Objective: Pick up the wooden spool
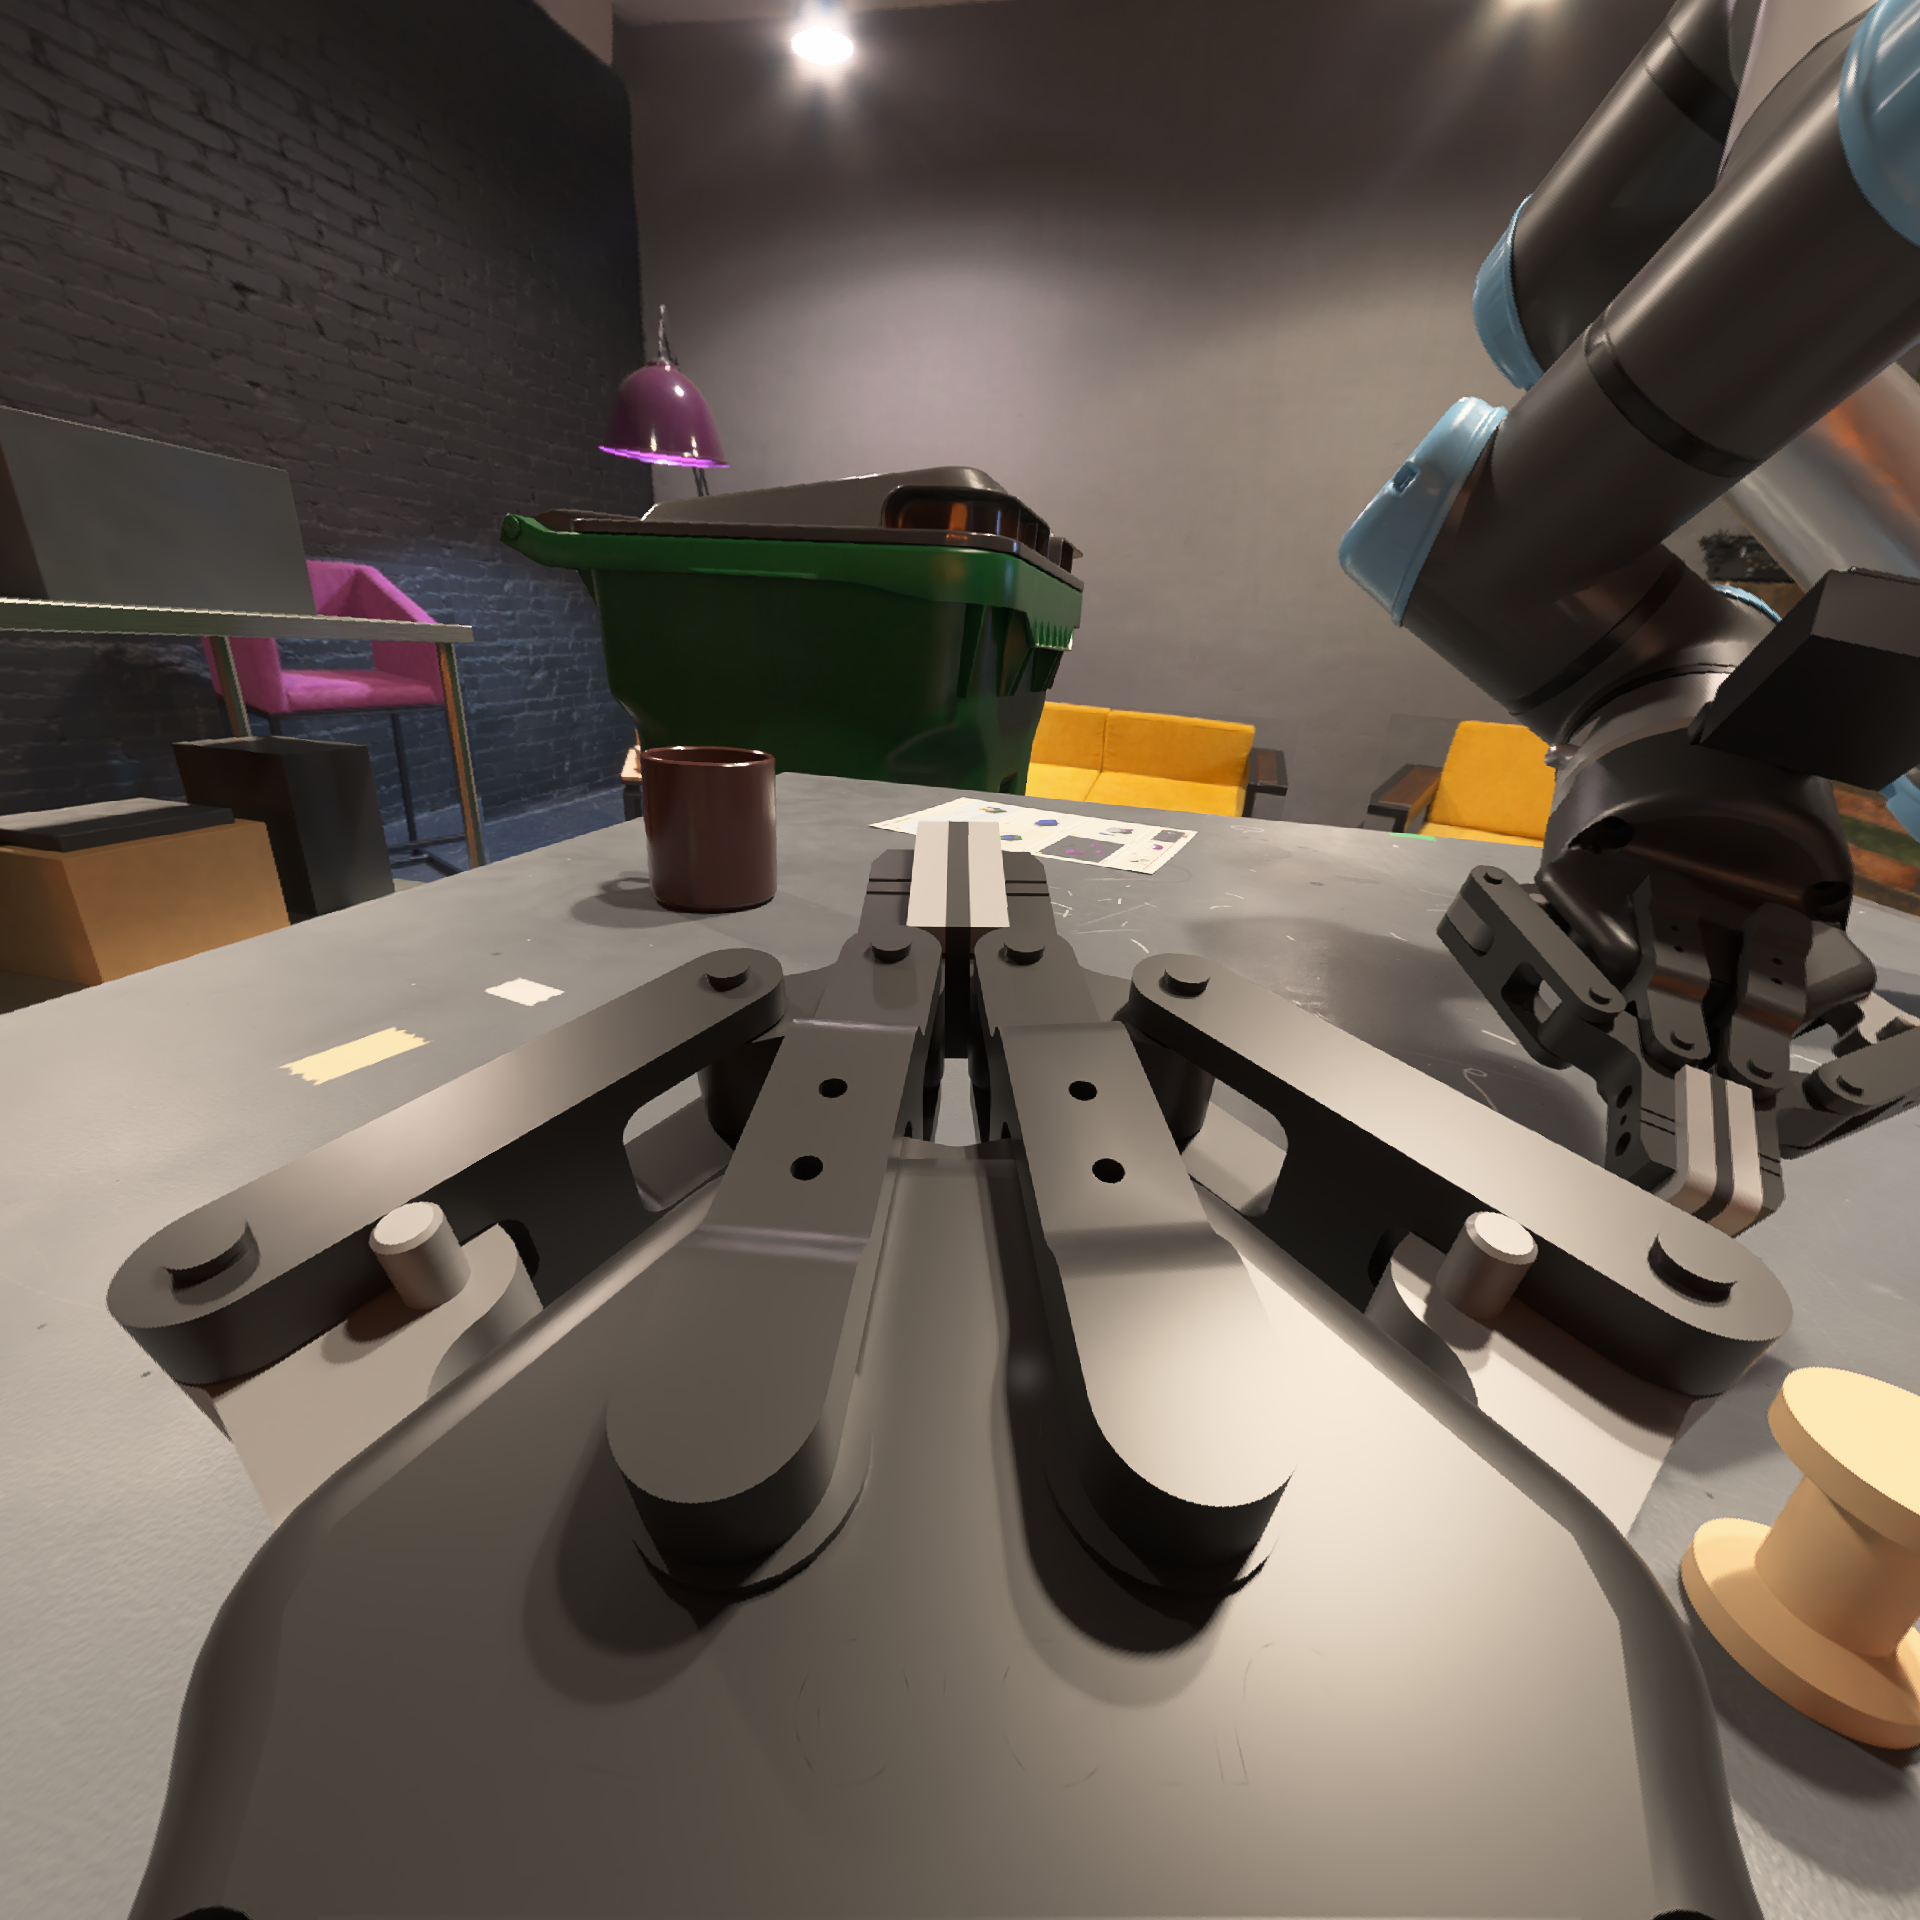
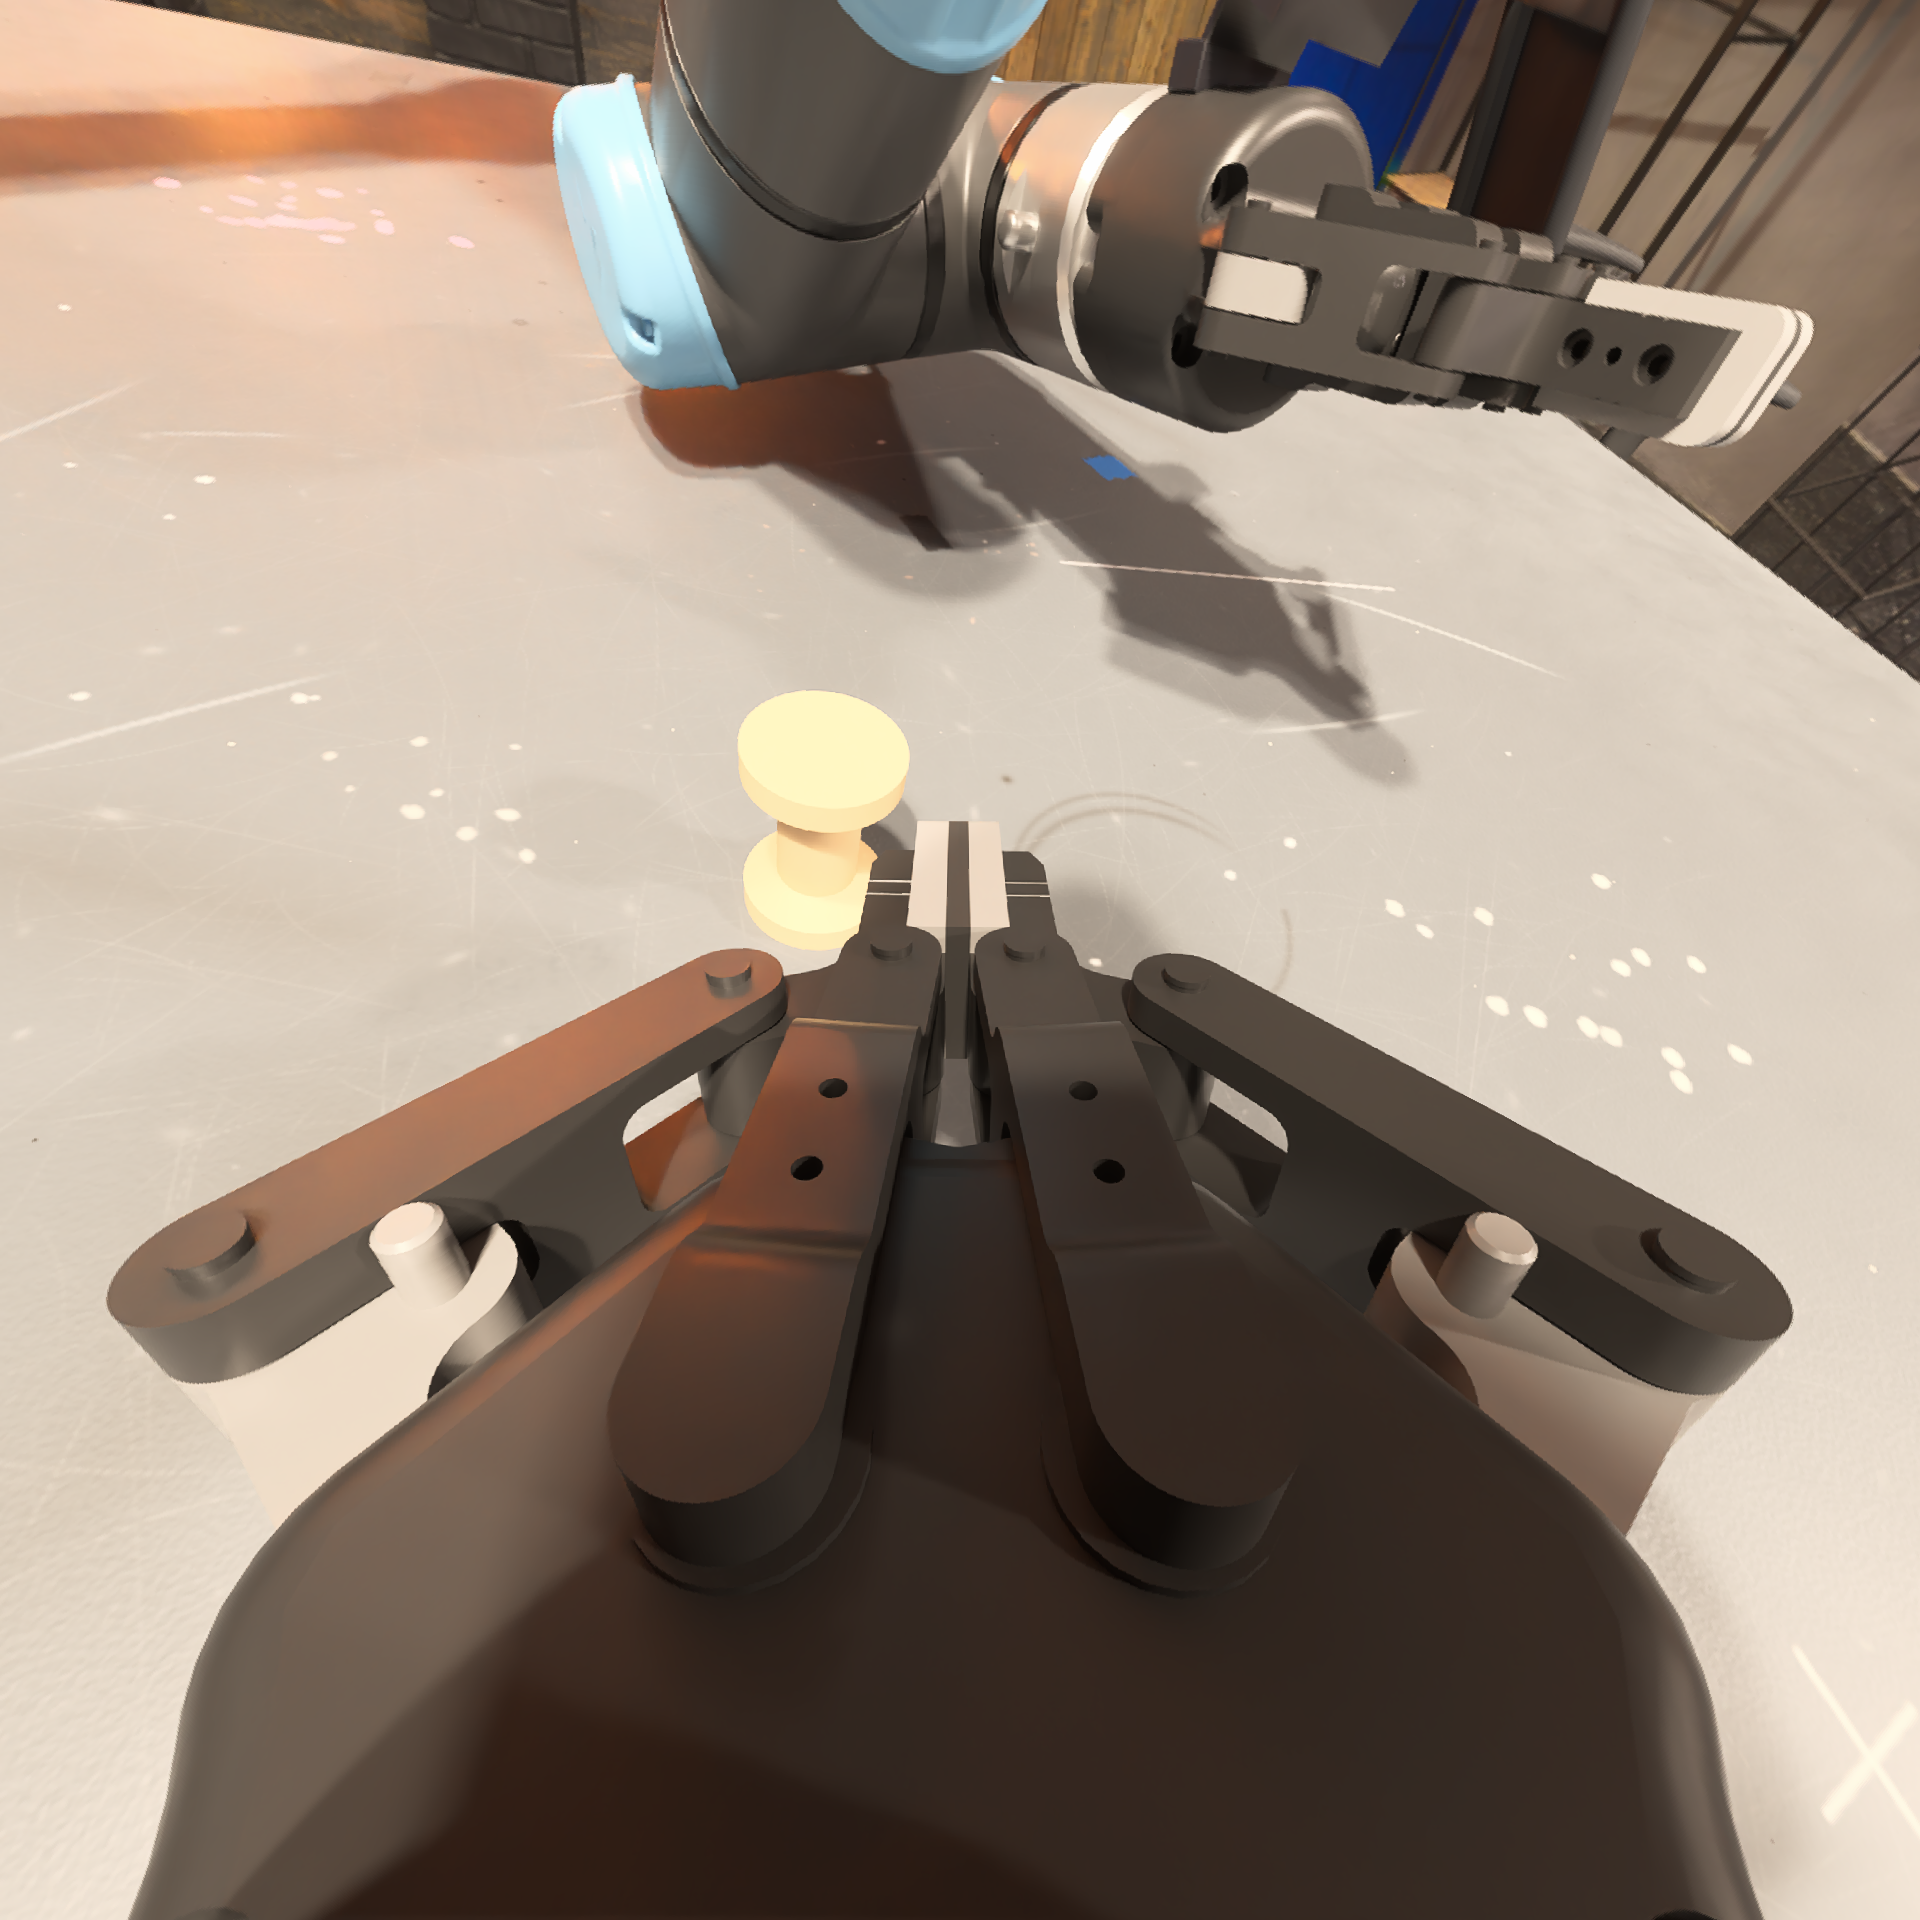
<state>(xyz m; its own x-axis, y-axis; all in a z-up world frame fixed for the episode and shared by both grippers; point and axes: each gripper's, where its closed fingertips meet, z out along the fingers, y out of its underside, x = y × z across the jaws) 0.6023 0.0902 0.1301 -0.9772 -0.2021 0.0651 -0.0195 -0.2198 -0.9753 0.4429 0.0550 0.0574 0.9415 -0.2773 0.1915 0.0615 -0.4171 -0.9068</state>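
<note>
The wooden spool stands upright on the grey table, pale wood with two round flanges. It lies just left of my right gripper, which is shut and empty, its tips close beside the spool. In the left wrist view the spool shows at the lower right edge, behind and right of my left gripper, which is shut and empty above the table. The right gripper also shows there, tips down near the table. The left gripper shows in the right wrist view, hovering at the far right.
A dark brown cup stands on the table ahead of the left gripper. A printed sheet lies near the far edge. Two tape patches are on the left. A green bin stands beyond the table.
</note>
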